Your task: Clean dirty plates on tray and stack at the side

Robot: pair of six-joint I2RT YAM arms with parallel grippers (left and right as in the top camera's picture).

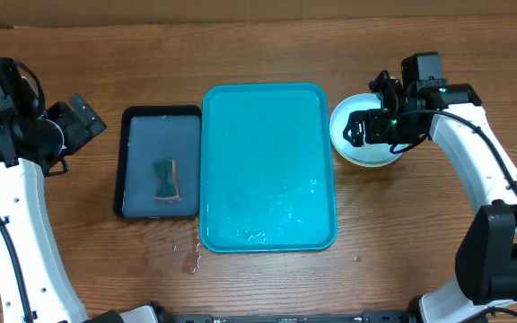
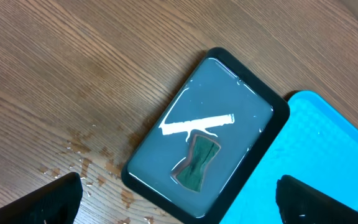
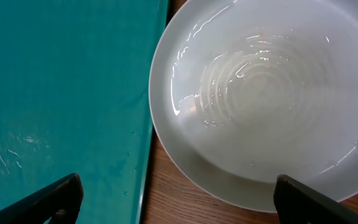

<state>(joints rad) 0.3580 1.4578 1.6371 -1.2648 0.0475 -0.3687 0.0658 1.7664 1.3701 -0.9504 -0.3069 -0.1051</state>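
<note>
The turquoise tray point(image 1: 269, 170) lies in the middle of the table, wet, with no plates on it; it also shows in the right wrist view point(image 3: 61, 93) and the left wrist view point(image 2: 328, 149). The plates point(image 1: 353, 148) sit stacked on the wood right of the tray; the top plate point(image 3: 266, 93) is pale and wet, and I cannot tell how many lie under it. My right gripper point(image 1: 377, 126) hovers over the stack, open and empty, as in the right wrist view point(image 3: 179, 199). My left gripper point(image 1: 81, 121) is open and empty at the far left, as in the left wrist view point(image 2: 179, 199).
A dark navy tray point(image 1: 160, 161) left of the turquoise one holds water and a green sponge point(image 1: 165, 178); it also shows in the left wrist view point(image 2: 210, 137) with the sponge point(image 2: 197, 163). Water droplets point(image 1: 191, 256) lie on the wood by the trays' front.
</note>
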